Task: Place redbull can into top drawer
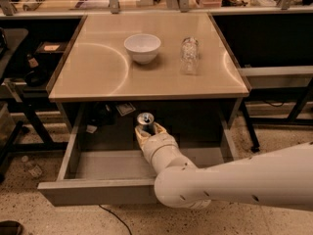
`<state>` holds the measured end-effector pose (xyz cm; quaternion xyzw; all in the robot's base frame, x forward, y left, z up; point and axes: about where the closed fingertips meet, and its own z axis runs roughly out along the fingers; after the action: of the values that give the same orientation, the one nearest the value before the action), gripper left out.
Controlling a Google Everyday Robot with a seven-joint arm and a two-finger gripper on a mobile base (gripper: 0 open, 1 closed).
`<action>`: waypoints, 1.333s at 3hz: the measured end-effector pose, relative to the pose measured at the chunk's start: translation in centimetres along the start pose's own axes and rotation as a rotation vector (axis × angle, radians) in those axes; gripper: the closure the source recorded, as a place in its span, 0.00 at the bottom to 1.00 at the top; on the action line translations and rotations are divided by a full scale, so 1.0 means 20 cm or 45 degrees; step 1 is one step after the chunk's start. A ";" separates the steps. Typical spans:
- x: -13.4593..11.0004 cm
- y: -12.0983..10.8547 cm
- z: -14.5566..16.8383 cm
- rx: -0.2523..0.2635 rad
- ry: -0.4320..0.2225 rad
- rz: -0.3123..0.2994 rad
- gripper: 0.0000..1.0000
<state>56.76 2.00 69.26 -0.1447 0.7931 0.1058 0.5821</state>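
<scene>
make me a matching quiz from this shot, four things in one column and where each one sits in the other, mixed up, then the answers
Things
1. round white bowl
2. clear plastic bottle
3. slim silver and blue metal redbull can
4. wide grey metal top drawer

Places
A. pulled open below the beige table
B. on the table, the right one of two
C. gripped in the robot's tool, over the open drawer
D. on the table, the left one of two

Pairs: 1-D, 2-B, 3-C, 4-A
</scene>
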 end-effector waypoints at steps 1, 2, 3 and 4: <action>0.06 -0.07 0.13 0.012 0.023 -0.009 1.00; 0.09 -0.07 0.14 0.021 0.025 -0.003 1.00; 0.11 -0.07 0.13 0.032 0.028 0.002 1.00; 0.11 -0.07 0.13 0.033 0.028 0.002 0.82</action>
<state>58.96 1.38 66.43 -0.1377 0.8009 0.0945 0.5750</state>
